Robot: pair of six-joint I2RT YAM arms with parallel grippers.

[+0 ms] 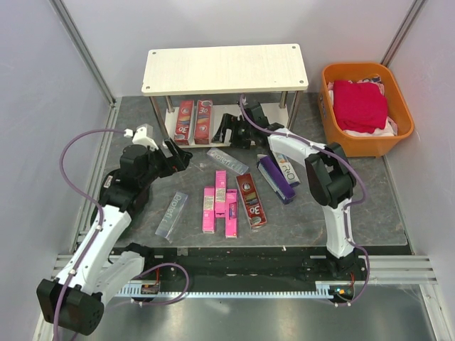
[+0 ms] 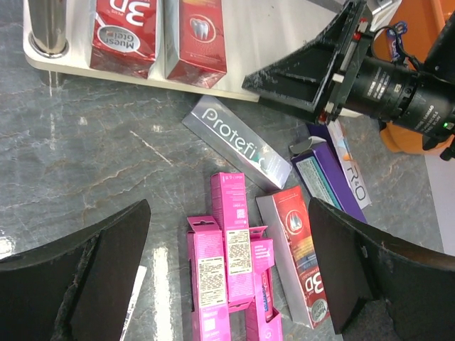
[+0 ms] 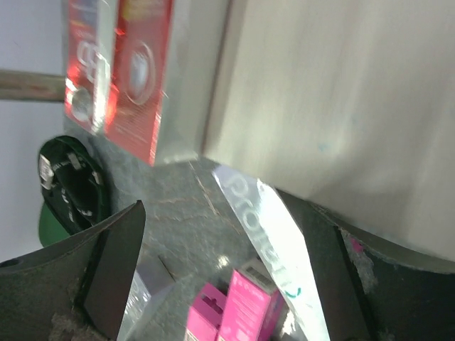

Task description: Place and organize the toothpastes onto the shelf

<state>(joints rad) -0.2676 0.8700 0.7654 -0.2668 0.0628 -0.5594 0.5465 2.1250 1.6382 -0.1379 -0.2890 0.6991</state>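
Observation:
The shelf (image 1: 225, 68) stands at the back; two red toothpaste cartons (image 1: 193, 121) lie on its lower board (image 2: 234, 42). On the mat lie three pink cartons (image 1: 220, 204), a red one (image 1: 250, 200), a purple one (image 1: 276, 179), a white one (image 1: 287, 169) and two silver-grey ones (image 1: 227, 160) (image 1: 171, 215). My left gripper (image 1: 179, 156) is open and empty; in the left wrist view it (image 2: 227, 284) hangs above the pink cartons (image 2: 227, 256). My right gripper (image 1: 224, 131) is open and empty by the lower board's front edge, over the silver carton (image 3: 270, 241).
An orange basket (image 1: 366, 106) with red cloth stands at the back right. Shelf legs (image 1: 158, 114) stand at the corners of the lower board. Grey walls close in the left and right sides. The right arm (image 2: 398, 89) reaches across above the purple carton.

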